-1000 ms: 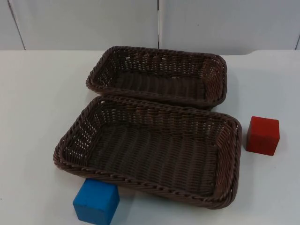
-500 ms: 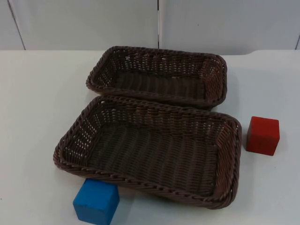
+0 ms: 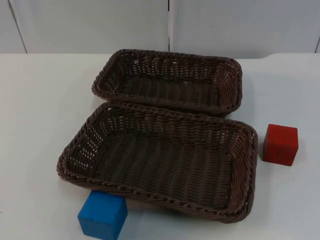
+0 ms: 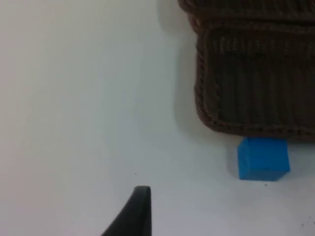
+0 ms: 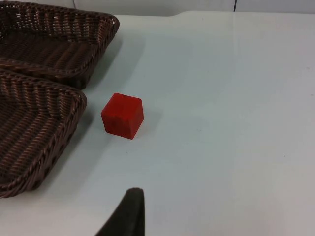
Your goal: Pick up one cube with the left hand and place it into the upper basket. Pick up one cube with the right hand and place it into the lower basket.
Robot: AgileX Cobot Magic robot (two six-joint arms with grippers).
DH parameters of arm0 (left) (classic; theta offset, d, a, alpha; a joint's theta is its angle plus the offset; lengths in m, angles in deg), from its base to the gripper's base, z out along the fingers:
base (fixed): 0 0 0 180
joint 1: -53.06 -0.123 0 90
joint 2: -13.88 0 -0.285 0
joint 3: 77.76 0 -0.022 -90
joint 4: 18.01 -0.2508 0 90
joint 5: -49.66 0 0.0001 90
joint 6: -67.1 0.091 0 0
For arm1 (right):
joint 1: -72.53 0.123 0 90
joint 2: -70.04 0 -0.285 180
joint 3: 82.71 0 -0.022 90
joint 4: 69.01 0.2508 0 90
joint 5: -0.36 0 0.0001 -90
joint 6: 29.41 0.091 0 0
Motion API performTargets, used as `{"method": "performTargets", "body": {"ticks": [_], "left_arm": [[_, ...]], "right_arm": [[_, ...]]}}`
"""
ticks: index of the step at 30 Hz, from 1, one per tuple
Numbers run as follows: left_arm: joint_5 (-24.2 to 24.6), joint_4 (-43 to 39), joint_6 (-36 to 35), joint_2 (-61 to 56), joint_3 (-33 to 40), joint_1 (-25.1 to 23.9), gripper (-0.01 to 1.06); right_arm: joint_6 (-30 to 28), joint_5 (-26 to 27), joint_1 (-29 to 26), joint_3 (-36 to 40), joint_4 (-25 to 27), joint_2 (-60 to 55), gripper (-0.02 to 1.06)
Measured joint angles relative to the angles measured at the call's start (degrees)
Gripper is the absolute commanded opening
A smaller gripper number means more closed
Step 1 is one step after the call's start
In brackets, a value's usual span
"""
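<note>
Seeing both cubes on the desk point(image 3: 45, 100), baskets bare, nothing picked yet. Blue cube point(image 4: 263, 158) lies ahead of my left claw, off to one side, touching the lower basket point(image 4: 206, 105) rim, so that grasp has little room on the basket side. Red cube point(image 5: 122, 115) sits almost straight ahead of my right claw, apart from that rim, corner turned toward the claw. One fingertip point(image 4: 134, 212) visible per wrist; can't tell either claw's opening. Upper basket point(image 3: 167, 77) lies beyond.
</note>
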Motion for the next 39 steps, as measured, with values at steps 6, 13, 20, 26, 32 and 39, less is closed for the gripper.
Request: {"method": "performTargets", "body": {"ticks": [6,13,20,26,32,39], "left_arm": [[-0.1,3.6,3.5,6.1,0.0,0.0,1.05],[-0.2,7.5,6.1,11.5,0.0,0.0,1.05],[-0.3,10.1,8.3,14.8,0.0,0.0,1.05],[-0.2,12.6,11.1,18.0,0.0,3.1,1.05],[-0.6,12.0,9.9,22.6,0.0,7.5,1.05],[-5.0,8.7,5.0,27.7,0.0,15.4,1.05]], "right_arm": [[0.0,0.0,0.0,0.0,0.0,0.0,1.05],[0.0,0.0,0.0,0.0,0.0,0.0,1.05],[0.0,0.0,0.0,0.0,0.0,0.0,1.05],[0.0,0.0,0.0,0.0,0.0,0.0,1.05],[0.0,0.0,0.0,0.0,0.0,0.0,1.05],[0.0,0.0,0.0,0.0,0.1,0.0,1.05]]}}
